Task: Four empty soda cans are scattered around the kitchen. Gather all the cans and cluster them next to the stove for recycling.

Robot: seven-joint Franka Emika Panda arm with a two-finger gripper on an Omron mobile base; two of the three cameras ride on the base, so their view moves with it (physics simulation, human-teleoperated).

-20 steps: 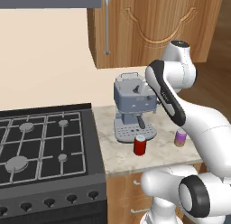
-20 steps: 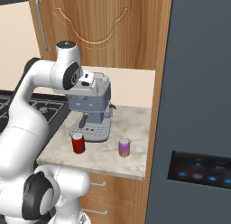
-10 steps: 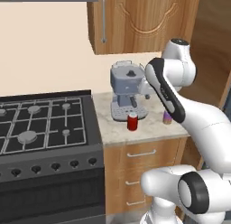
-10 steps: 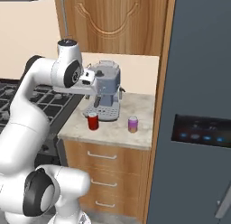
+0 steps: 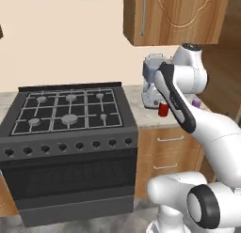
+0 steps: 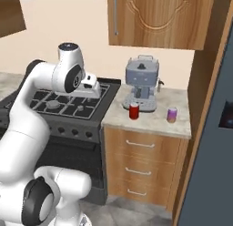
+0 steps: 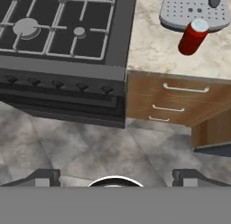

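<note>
Red soda can (image 6: 134,110) stands upright on the counter (image 6: 154,121), just in front of the grey-blue espresso machine (image 6: 142,82); in the hand view the same can (image 7: 193,37) sits at the foot of the machine's base, near the stove edge but not touching it; purple soda can (image 6: 172,114) stands farther along the same counter, toward the tall cabinet side, well apart from the red one. The stove (image 5: 70,114) is the wide black range directly beside this counter, so both cans already lie on its near side; I judge these two placed, or close to it.

My gripper (image 7: 115,177) is empty, jaws wide, fingertips (image 7: 43,177) spread at the bottom of the hand view over bare floor; hand held high in front of the stove, away from both cans.

Step in hand, as I judge it: go and find the remaining cans. To do it well: keep the arm tucked and high while the base drives; keep the jaws wide for the next approach; on return, set cans down beside the red one without knocking it; leave clearance from the espresso machine.
</note>
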